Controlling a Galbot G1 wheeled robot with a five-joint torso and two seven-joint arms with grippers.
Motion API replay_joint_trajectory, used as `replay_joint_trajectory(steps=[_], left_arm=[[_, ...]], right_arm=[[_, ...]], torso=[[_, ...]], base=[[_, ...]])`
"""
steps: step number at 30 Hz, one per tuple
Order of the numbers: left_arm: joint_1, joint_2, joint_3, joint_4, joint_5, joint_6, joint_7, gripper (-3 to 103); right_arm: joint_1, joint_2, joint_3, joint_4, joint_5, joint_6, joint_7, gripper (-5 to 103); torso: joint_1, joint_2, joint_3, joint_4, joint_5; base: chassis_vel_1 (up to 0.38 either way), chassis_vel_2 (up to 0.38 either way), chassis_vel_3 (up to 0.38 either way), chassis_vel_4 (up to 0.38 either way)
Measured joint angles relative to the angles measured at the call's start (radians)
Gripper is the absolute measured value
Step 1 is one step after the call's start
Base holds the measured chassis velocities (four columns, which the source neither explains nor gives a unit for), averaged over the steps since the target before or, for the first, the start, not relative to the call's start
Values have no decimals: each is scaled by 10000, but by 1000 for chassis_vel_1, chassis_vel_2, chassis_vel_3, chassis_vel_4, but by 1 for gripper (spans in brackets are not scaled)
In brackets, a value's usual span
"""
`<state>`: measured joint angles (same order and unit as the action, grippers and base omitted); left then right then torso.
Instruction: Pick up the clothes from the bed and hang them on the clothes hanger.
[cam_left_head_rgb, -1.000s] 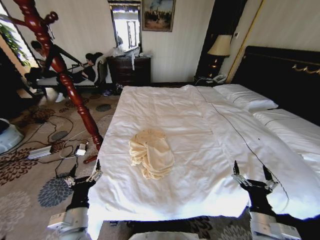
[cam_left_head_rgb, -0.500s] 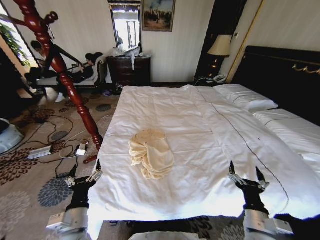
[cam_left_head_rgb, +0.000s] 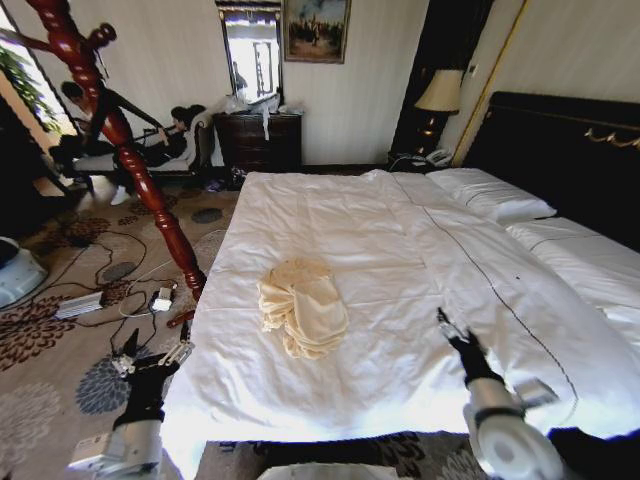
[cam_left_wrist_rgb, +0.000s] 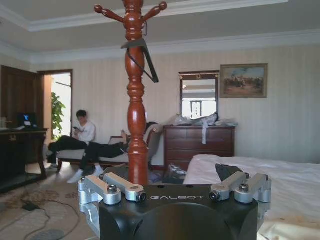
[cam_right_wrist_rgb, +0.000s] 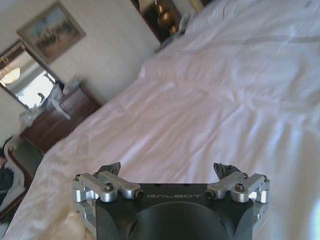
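The clothes (cam_left_head_rgb: 303, 308), a crumpled cream-yellow garment, lie on the near half of the bed (cam_left_head_rgb: 400, 230), toward its left side. The black clothes hanger (cam_left_wrist_rgb: 144, 59) hangs high on a red wooden coat stand (cam_left_wrist_rgb: 134, 105), which the head view shows left of the bed (cam_left_head_rgb: 130, 150). My left gripper (cam_left_head_rgb: 155, 347) is open and holds nothing, held well above bed height beside the bed's near left corner. My right gripper (cam_left_head_rgb: 452, 332) hovers over the duvet to the right of the garment. It is turned edge-on there, and its own wrist view has it (cam_right_wrist_rgb: 167, 171) open over bare sheet.
Cables and a power strip (cam_left_head_rgb: 80, 303) lie on the patterned carpet left of the bed. A dark dresser (cam_left_head_rgb: 258, 140) stands at the back wall, a lamp (cam_left_head_rgb: 438, 92) by the dark headboard (cam_left_head_rgb: 560, 150). Pillows (cam_left_head_rgb: 490, 192) lie at the far right.
My right gripper has moved forward and left over the duvet and rolled onto its side. The left gripper has shifted slightly left, away from the bed corner. The garment has not moved.
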<state>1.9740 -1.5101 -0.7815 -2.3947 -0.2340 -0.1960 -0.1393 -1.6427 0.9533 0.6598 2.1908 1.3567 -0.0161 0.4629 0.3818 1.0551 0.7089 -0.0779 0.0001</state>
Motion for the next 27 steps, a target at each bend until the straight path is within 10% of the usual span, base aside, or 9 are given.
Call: replay_joint_trajectory(steps=[11, 27], left_arm=[[-28, -312, -13, 45, 280, -93, -108, 100], [28, -756, 53, 143, 964, -48, -153, 100]], right_arm=[[2657, 220, -2216, -2467, 1274, -997, 956, 100], [4189, 1245, -4566, -3559, 488, -250, -1159, 100]], torso=[[1, 0, 1, -2, -3], [1, 0, 0, -1, -3]], base=[[0, 0, 0, 0], [0, 0, 0, 0]])
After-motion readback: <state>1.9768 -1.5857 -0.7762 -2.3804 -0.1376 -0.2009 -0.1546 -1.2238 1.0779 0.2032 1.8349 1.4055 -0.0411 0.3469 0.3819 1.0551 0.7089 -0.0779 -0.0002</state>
